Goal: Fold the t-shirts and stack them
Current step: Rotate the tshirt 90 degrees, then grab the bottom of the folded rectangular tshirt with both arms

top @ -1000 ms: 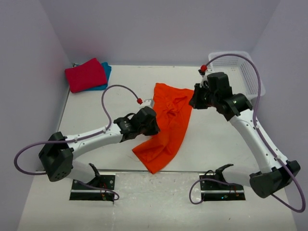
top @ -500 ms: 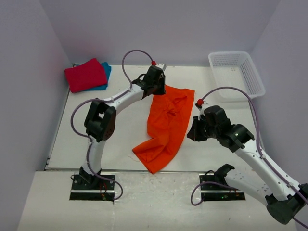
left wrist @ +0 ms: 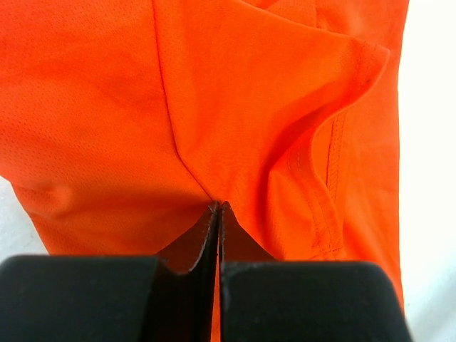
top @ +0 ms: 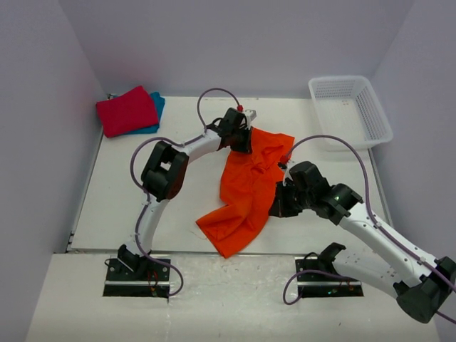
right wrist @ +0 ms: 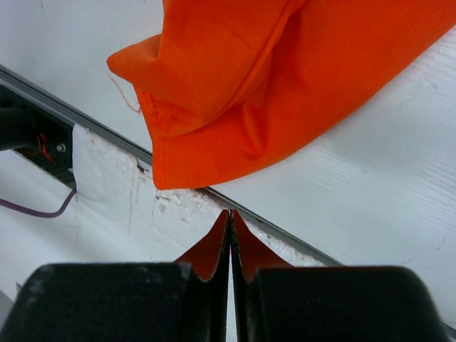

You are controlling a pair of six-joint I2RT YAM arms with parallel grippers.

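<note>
White table [top: 128, 206], pale lilac walls on three sides.

Far-left corner: red shirt [top: 127, 110] lies folded on top of the teal shirt [top: 158, 105], of which only a strip shows at the right side. I read this pair as the stack already begun, kept clear of the working area.

Centre: left claw [top: 241, 137] reaches to the far end of the orange shirt [top: 246, 182]. The shirt lies rumpled and lengthwise down the middle of the table, with its near corner at the near edge. The left claw's fingers are pressed together on a ridge of the cloth. The right claw [top: 275, 205] hovers by the shirt's right edge, about halfway along. Its fingers are also pressed together, with orange at the tips, but it is holding nothing. With only the left claw at the cloth, it is probably placed to pull the cloth flat before a fold.

Far right: white basket [top: 370, 114], well apart from the shirt.

View notes: the overhead view gives the layout but hides both sets of fingertips. The left wrist view shows the crease running straight into the closed tips, plus a stitched seam. The right wrist view alone shows the near corner doubled over, reaching just past the metal strip [right wrist: 71, 114] at the table edge.
</note>
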